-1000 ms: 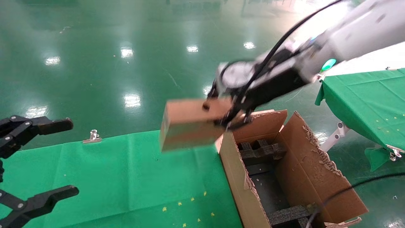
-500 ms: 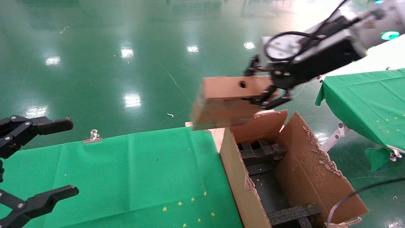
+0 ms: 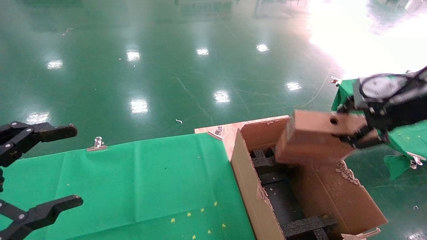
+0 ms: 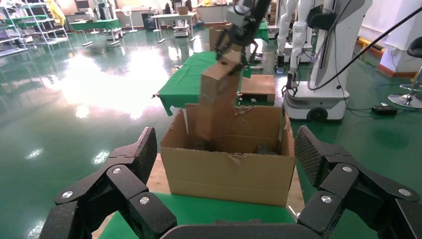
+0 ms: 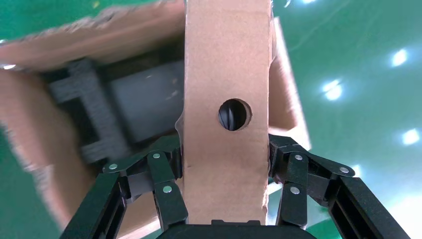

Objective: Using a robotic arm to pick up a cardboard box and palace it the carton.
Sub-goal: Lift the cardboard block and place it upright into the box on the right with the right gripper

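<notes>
Now that the right gripper (image 3: 358,136), jaws clamped on the cardboard box (image 3: 313,138), has swung from frame centre to centre right over the carton (image 3: 248,186), lowering seems next, while the left gripper (image 3: 50,166) idles wide at lower left.

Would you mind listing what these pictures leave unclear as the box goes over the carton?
- Head view: the right gripper and cardboard box are motion-blurred; the frame edge cuts off the arm.
- Head view: the box hides part of the carton interior, so clearance to the black foam inserts is unclear.
- Right wrist view: the box covers much of the carton opening.
- Left gripper: open, partly cut off.
</notes>
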{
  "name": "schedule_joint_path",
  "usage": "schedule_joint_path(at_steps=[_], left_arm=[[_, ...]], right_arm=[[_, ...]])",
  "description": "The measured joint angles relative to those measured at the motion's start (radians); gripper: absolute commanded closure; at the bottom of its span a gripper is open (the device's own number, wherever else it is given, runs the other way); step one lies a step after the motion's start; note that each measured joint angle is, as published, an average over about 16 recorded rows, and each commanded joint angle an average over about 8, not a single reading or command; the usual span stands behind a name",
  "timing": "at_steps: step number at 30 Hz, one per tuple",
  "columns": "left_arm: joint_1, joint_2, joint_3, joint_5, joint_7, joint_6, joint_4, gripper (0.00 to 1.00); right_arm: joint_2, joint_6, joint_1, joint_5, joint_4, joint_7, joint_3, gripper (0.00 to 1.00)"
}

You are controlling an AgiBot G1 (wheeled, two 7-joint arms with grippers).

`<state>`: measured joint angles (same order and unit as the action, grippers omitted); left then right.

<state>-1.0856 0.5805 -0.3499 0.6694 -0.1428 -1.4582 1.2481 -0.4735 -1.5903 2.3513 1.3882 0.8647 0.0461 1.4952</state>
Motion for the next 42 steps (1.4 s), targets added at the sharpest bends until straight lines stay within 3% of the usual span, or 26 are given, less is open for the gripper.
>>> schedule_joint_path(at_steps=[11,18,23,35,42], left_arm=[[0.000,0.000,0.000,0.000,0.000,0.000,0.000,0.00],[0.000,0.000,0.000,0.000,0.000,0.000,0.000,0.00],[0.000,0.000,0.000,0.000,0.000,0.000,0.000,0.00],[0.000,0.000,0.000,0.000,0.000,0.000,0.000,0.00],[0.000,0.000,0.000,0.000,0.000,0.000,-0.001,0.00]], right_arm=[[0.076,0.018,0.017,-0.030,0.041,0.061,0.062,1.00],[0.093,0.077,-0.020,-0.043,0.068,0.153,0.072,1.00],[0.127,0.160,-0.061,-0.041,0.128,0.310,0.087,1.00],[0.221,0.358,-0.138,0.049,0.350,0.850,0.136,1.00],[0.242,0.398,-0.154,0.092,0.414,1.019,0.152,1.00]])
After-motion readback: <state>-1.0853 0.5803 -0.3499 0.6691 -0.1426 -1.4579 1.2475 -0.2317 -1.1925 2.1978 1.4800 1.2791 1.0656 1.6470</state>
